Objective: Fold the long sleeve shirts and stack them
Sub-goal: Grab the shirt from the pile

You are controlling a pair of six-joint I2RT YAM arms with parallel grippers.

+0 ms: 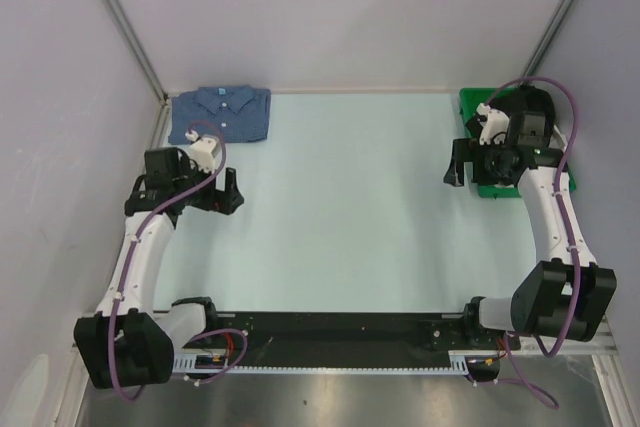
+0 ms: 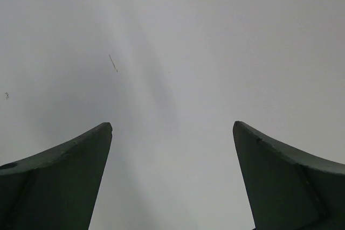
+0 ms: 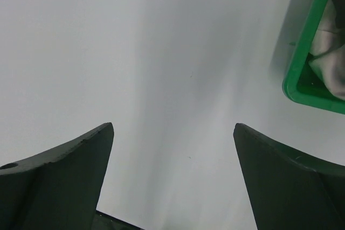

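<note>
Top external, folded blue shirt [image 1: 220, 113], green bin [image 1: 471, 110]

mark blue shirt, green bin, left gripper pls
blue shirt [image 1: 222, 113]: top view, middle of the folded front.
green bin [image 1: 470, 107]: top view, rim at its far-left corner.
left gripper [image 1: 236, 194]: top view, midway between its open fingertips.

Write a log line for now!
left gripper: open, empty | right gripper: open, empty | folded blue denim-like shirt: far-left corner | green plastic bin: far right
</note>
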